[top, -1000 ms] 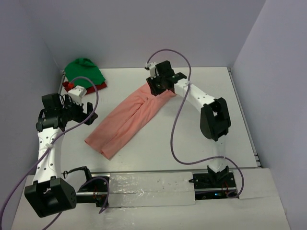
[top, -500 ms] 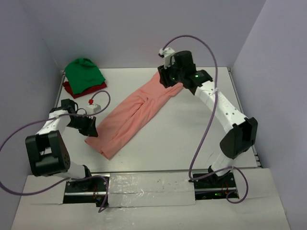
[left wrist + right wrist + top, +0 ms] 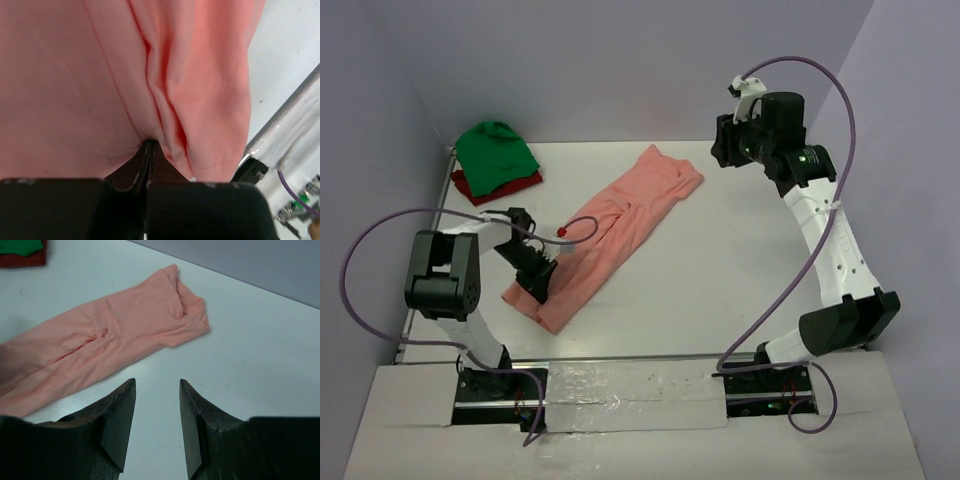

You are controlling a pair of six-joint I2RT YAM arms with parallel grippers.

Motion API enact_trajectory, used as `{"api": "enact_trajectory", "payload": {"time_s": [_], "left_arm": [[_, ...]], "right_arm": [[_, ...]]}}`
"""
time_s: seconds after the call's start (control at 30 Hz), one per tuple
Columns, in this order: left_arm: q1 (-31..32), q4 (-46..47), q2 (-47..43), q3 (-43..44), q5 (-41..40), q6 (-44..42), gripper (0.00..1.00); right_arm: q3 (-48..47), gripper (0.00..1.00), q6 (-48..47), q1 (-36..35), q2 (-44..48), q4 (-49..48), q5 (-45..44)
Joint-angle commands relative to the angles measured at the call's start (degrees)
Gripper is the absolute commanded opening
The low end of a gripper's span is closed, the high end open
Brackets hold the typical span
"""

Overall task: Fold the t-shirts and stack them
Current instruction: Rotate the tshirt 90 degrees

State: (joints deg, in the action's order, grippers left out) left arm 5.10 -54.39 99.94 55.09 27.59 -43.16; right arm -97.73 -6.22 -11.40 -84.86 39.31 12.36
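No text legible; no labels (any view).

Right arm point(image 3: 825, 225): white links, bulky black joint housings, small green light point(image 3: 802, 156) on black wrist block behind tool. Left arm point(image 3: 445, 275): same white-and-black build. Purple cable point(image 3: 760, 290) loops loosely along each arm down to black base point(image 3: 770, 383). White fitting point(image 3: 748, 95) where cable enters right wrist; small red tip point(image 3: 561, 232) just behind left tool. Right gripper point(image 3: 157, 385): two matte black wedge-shaped fingers, scuffed, tapering toward tips. Left gripper point(image 3: 149, 150): black, thin glossy inner edges, broad black body behind.
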Motion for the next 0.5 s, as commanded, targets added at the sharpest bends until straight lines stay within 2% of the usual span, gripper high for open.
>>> {"api": "enact_trajectory", "payload": {"time_s": [0.0,0.2,0.33,0.47], "left_arm": [[5.9,4.5,6.0,1.3,-5.2,-0.1,0.00],[16.9,2.0,11.8,7.4,-4.4,1.2,0.00],[25.2,-0.8,16.3,15.0,1.0,2.2,0.00],[33.7,-3.2,20.6,27.0,9.0,2.8,0.00]], "right_arm": [[-3.1,0.48,0.2,1.0,5.5,1.8,-0.2],[-4.7,0.49,0.2,2.5,8.3,3.9,-0.6],[-5.6,0.50,0.4,3.0,8.7,5.2,-0.8],[-5.5,0.50,0.6,3.5,9.4,5.4,-1.7]]}}
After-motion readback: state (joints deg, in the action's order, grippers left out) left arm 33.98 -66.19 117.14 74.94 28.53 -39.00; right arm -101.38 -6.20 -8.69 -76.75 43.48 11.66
